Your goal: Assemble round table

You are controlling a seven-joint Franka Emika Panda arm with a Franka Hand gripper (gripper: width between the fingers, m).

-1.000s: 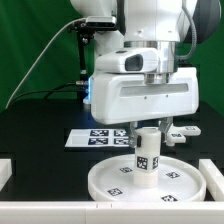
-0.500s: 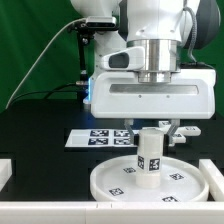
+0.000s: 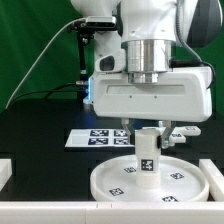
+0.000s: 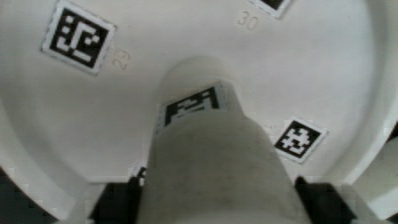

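The white round disc [image 3: 148,182] lies on the black table in front, with small square tags on its face. The short thick leg [image 3: 148,158] stands upright at the disc's centre, a tag on its side. My gripper [image 3: 148,130] comes straight down over the leg and is shut on its top. In the wrist view the leg [image 4: 210,150] runs between my black pads [image 4: 121,200], with the disc [image 4: 107,110] and its tags beneath. The small lobed foot [image 3: 181,133] lies on the table at the exterior view's right, behind the disc.
The marker board [image 3: 95,138] lies flat behind the disc. White rails sit at the exterior view's lower left [image 3: 6,173] and along the front edge [image 3: 60,212]. A green backdrop and a camera stand [image 3: 82,50] are behind.
My hand has turned about its vertical axis on top of the leg, its housing swinging toward the exterior view's right. The leg turns with my hand, and the disc stays nearly in place.
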